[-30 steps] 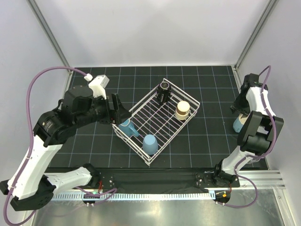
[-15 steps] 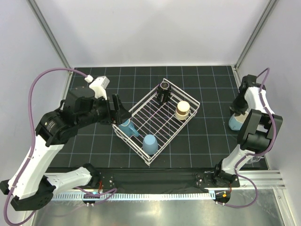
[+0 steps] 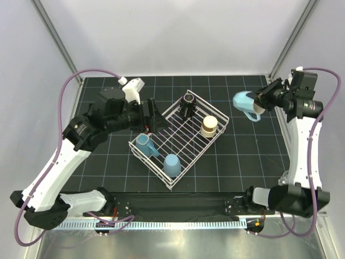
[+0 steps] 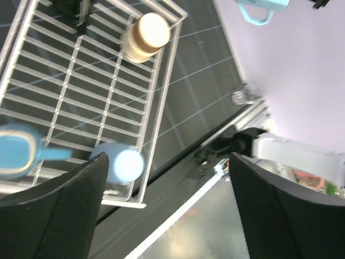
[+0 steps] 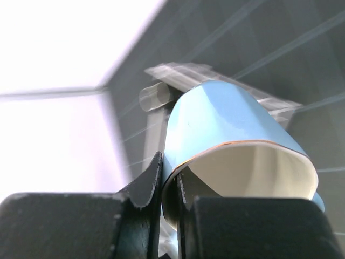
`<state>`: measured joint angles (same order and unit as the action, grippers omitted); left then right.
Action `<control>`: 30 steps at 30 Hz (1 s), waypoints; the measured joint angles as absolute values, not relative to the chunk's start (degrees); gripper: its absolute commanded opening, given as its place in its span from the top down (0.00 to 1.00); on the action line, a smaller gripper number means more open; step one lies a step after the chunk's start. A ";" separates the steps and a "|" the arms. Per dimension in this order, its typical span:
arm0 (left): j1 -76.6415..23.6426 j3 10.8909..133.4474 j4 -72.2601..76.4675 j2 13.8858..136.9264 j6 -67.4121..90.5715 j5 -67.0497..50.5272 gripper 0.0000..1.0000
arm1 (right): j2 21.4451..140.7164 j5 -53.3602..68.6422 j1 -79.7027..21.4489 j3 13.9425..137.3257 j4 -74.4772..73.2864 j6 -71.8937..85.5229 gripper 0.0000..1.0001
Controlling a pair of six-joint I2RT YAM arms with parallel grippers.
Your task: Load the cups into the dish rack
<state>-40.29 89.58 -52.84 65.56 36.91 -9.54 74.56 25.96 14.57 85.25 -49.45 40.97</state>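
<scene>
The white wire dish rack (image 3: pixel 207 102) sits at the table's middle. In it are a blue handled mug (image 3: pixel 144 144), a light blue tumbler (image 3: pixel 172 164), a beige cup (image 3: pixel 208 125) and a small dark cup (image 3: pixel 188 101). My right gripper (image 3: pixel 258 106) is shut on the rim of a pale blue handled mug (image 3: pixel 243 102), held in the air to the right of the rack. The right wrist view shows its fingers pinching the mug's (image 5: pixel 232 135) wall. My left gripper (image 3: pixel 153 117) hovers open over the rack's left back side, holding nothing. A clear glass (image 4: pixel 241 97) stands near the front rail.
In the left wrist view the rack (image 4: pixel 166 108) lies below with the beige cup (image 4: pixel 145 35) and tumbler (image 4: pixel 123 164) in it. White walls close in the back and both sides. A metal rail runs along the front edge.
My right gripper has shut on the pale blue mug and lifted it off the table's right side, up and toward the rack. The left arm has moved a little to the right, further over the rack.
</scene>
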 measured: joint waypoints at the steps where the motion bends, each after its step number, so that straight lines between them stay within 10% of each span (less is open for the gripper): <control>1: -40.29 89.21 -51.57 65.78 36.95 -10.39 0.09 | 72.99 27.86 13.85 85.12 -48.51 43.18 0.96; 18: -41.45 75.18 -15.88 69.71 45.15 -27.27 0.09 | 62.00 45.12 -6.04 65.69 -0.32 102.04 0.96; 30: -43.51 73.52 4.08 75.64 51.33 -27.73 0.26 | 63.24 44.86 -14.15 61.80 21.69 112.05 0.96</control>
